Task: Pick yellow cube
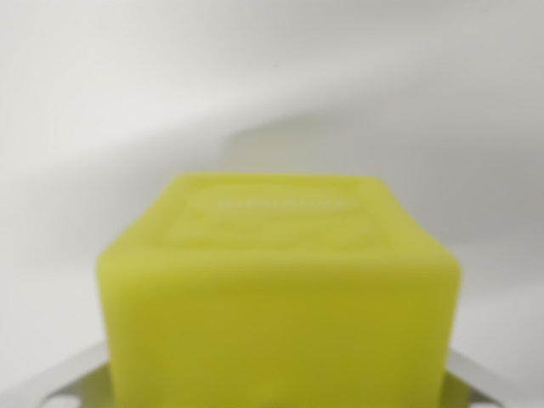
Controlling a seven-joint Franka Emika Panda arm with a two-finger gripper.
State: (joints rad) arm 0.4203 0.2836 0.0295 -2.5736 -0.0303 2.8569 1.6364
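A yellow cube (276, 297) fills the lower middle of the wrist view, very close to the camera and blurred. Its top face carries a faint embossed pattern. My gripper (276, 387) sits around it. A pale grey finger (59, 387) shows at the bottom of the wrist view's left and another finger (489, 378) at the bottom right. Both meet the cube's sides with no gap visible. The cube hides the fingertips and the contact points themselves.
A plain white surface (127, 102) lies behind the cube. A soft grey shadow (408, 144) crosses it on the wrist view's right.
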